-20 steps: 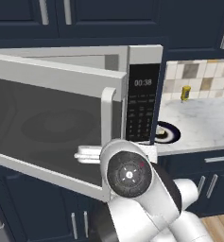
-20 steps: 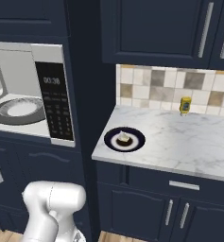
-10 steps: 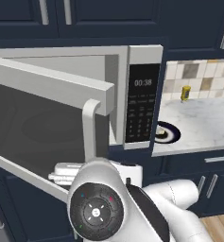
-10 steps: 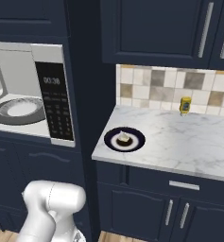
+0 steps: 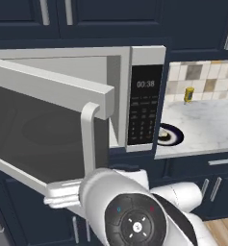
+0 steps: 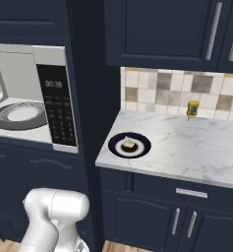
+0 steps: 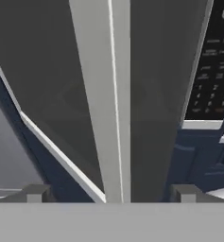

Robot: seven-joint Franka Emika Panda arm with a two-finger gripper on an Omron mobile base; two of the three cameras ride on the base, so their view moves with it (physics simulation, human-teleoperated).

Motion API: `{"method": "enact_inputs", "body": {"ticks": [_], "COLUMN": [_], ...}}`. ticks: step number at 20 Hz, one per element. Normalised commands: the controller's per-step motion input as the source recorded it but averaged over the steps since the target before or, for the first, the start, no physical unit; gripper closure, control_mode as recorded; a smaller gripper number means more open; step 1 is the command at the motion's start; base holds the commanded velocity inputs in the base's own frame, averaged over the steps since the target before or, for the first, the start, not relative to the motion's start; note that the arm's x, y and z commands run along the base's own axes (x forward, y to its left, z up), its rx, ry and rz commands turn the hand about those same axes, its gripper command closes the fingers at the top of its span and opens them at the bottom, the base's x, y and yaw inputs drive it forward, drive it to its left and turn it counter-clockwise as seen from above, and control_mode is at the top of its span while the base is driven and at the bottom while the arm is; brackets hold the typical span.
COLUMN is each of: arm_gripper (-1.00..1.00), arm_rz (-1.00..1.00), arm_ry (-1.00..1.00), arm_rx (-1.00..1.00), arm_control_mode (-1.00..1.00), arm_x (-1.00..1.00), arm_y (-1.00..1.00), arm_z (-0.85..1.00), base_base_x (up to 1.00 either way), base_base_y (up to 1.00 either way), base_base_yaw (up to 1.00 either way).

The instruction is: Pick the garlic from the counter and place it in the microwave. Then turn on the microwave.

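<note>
Silver-framed microwave (image 6: 34, 93) stood with door (image 5: 48, 129) swung open. Gripper (image 7: 111, 194) spread wide, straddling the vertical silver handle (image 7: 108, 108), holding nothing. Pale garlic (image 6: 129, 144) sat on dark blue plate (image 6: 116, 147), marbled counter (image 6: 196, 152). Placement and start remained.

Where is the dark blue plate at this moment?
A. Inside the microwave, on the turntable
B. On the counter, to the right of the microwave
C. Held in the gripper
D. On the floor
B: the dark blue plate lies on the marbled counter, right of the open microwave.
</note>
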Motion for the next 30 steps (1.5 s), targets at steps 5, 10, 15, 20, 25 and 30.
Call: {"method": "enact_inputs", "body": {"ticks": [5, 10, 15, 20, 25, 30], "arm_gripper": [-1.00, -1.00, -1.00, -1.00, -1.00, -1.00], "arm_rz": [0.21, 0.07, 0.01, 0.00, 0.06, 0.08], "arm_ry": [-0.02, -0.03, 0.01, 0.07, 0.16, 0.29], "arm_rx": [0.07, 0.22, 0.33, 0.28, 0.35, 0.40], "arm_control_mode": [-1.00, -1.00, -1.00, -1.00, -1.00, -1.00], "arm_x": [-0.81, -0.71, -0.03, 0.04, 0.25, 0.82], "arm_y": [-0.47, -0.94, -0.69, -0.53, -0.35, 0.00], "arm_z": [0.20, 0.43, 0.73, 0.46, 0.06, 0.00], "base_base_x": [0.00, 0.00, 0.00, 0.00, 0.00, 0.00], "base_base_y": [0.00, 0.00, 0.00, 0.00, 0.00, 0.00], "base_base_yaw": [0.00, 0.00, 0.00, 0.00, 0.00, 0.00]}}
